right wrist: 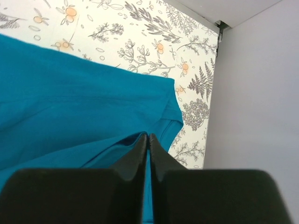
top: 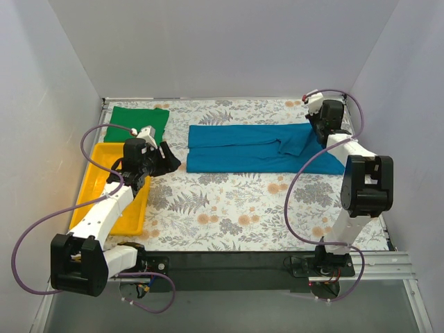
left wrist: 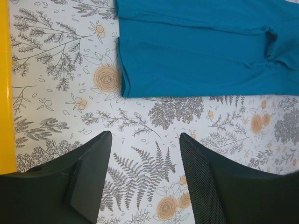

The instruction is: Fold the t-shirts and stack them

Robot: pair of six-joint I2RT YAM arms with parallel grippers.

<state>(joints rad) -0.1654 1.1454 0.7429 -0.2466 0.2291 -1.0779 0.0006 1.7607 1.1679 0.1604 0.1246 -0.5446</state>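
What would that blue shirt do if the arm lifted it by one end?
Probably droop and trail: the teal-blue t-shirt bunches where the right gripper pinches it. It looks thin and light, lying flat on the floral table. Pushed, it would likely wrinkle rather than slide whole.

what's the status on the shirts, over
Left gripper open, hovering beside teal shirt. Right gripper shut on its right end. Green shirt folded, far left corner. Nothing in the way.

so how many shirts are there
2: a green shirt folded at the far left, just beyond the tray, and a teal shirt lying across the far middle. None seem hidden.
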